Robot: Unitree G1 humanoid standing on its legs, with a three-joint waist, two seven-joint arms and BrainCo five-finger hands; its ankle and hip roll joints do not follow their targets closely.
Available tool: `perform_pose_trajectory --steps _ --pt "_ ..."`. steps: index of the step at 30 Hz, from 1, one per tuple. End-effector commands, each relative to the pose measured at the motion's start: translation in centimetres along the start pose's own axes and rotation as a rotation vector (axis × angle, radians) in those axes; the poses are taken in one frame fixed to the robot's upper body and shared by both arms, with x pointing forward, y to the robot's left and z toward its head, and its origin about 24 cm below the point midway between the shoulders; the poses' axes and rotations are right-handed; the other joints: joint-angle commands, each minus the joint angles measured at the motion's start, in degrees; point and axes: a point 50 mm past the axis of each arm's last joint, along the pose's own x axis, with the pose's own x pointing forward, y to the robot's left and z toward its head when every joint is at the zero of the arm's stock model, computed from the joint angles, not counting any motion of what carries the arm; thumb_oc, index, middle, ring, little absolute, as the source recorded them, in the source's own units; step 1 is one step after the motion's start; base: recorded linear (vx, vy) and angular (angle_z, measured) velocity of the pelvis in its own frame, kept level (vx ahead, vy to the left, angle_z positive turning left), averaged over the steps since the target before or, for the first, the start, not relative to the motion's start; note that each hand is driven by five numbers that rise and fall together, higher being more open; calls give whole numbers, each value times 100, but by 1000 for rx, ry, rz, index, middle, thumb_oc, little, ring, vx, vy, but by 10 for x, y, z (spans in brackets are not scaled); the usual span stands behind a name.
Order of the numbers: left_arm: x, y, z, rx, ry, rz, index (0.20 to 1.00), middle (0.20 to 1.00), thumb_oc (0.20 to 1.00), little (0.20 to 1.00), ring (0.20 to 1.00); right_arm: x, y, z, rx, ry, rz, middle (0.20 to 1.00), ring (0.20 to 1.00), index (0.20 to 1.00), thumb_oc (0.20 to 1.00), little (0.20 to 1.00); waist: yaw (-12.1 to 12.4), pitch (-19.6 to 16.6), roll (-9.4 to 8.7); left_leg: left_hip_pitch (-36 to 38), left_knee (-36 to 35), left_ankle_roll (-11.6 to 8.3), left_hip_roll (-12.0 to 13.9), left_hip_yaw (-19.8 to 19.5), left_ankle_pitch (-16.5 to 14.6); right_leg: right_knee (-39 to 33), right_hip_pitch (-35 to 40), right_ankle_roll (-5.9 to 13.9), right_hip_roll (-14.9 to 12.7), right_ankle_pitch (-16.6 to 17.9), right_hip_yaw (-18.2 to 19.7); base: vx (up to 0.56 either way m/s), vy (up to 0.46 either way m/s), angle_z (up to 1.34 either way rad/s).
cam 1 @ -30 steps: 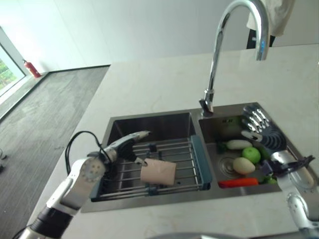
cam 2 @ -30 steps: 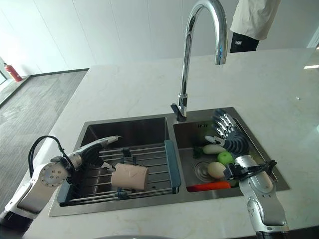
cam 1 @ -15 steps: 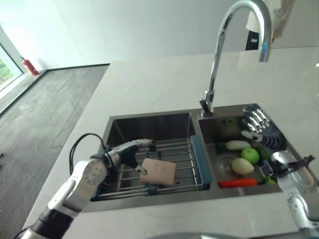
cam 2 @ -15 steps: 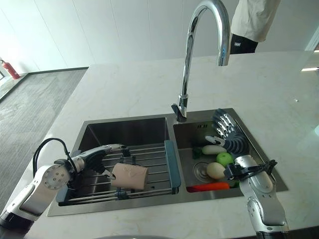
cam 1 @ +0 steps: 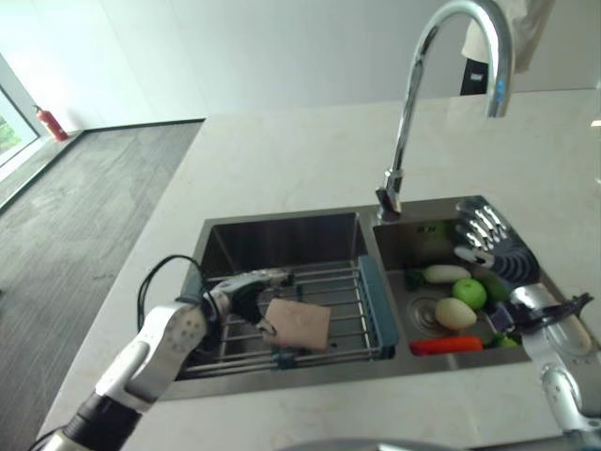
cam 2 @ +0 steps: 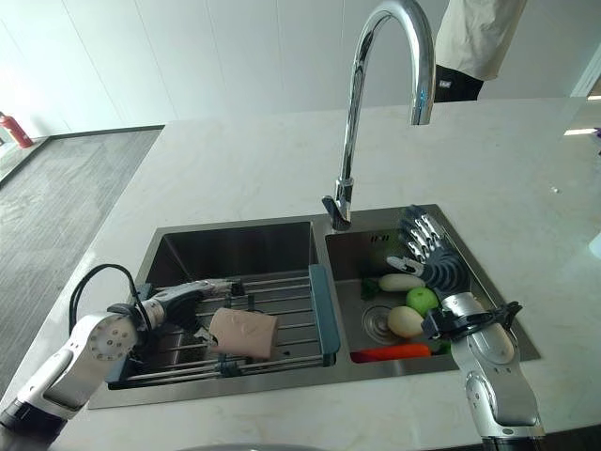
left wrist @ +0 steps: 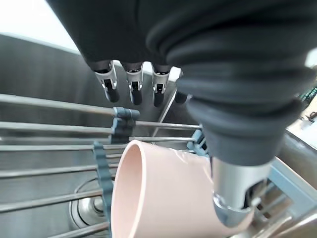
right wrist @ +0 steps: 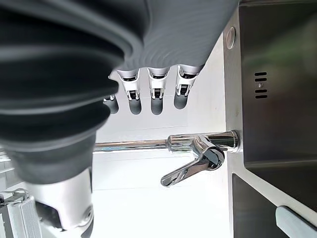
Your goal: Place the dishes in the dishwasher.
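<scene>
Your left hand (cam 2: 192,303) reaches into the left basin of the sink (cam 2: 235,246), over the wire rack (cam 2: 282,324) that spans it. The pink cup (cam 2: 243,333) lies on its side on that rack, its mouth turned toward your left hand. In the left wrist view the fingers (left wrist: 133,89) stretch out straight above the cup (left wrist: 163,191), and the thumb (left wrist: 235,201) comes down against its wall; you cannot tell from these views whether it is truly pinched, so read the hand as spread around the cup, not clamped. The right basin holds a white vegetable (cam 2: 402,281), a green apple (cam 2: 423,300), a pale round piece (cam 2: 406,321), and a carrot (cam 2: 392,352) along the near wall. Your right hand (cam 2: 470,324) sits over the far right corner of that basin, its fingers (right wrist: 156,91) held out straight and holding nothing. The tall tap (cam 2: 376,103) rises from the worktop (cam 2: 244,178) behind the divider. A person (cam 2: 479,42) stands at the worktop's far side.
</scene>
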Motion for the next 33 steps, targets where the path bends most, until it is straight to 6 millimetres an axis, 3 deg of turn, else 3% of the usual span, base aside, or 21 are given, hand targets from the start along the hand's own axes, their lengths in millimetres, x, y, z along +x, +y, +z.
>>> perform_pose_trajectory --steps 1,33 --pt "-1 22 3 81 -11 92 1000 1000 1000 1000 1000 15 -2 36 -67 -181 31 1000 1000 1000 1000 1000 -48 83 -12 483 36 63 77 717 -847 1 -58 103 160 -223 -302 0 0 0" --pt "13 -2 -2 116 52 20 1000 1000 1000 1000 1000 18 2 37 -59 -191 40 1000 1000 1000 1000 1000 -128 89 6 487 36 75 111 820 -841 1 -101 73 201 -230 -249 -2 -1 0"
